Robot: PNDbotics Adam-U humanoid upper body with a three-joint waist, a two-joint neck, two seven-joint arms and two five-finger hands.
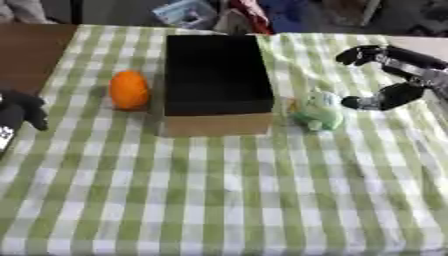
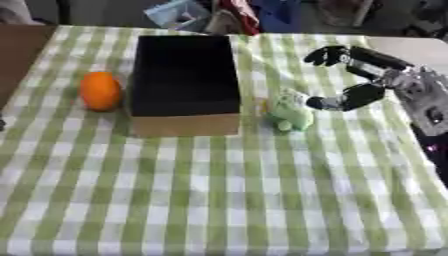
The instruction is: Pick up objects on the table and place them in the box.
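The right hand (image 2: 350, 80) hangs spread, thumb and fingers apart, just beside the green toy (image 2: 290, 113) on the table, likely shaping a grasp; the box (image 1: 216, 80) waits beyond the toy.

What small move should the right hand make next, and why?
Probably a short reach leftward and down, to bring the right hand around the green toy. The hand is open beside the toy, apart from it. The toy lies on the cloth just right of the box, whose inside shows nothing. The orange sits on the far side, nearer the left hand.
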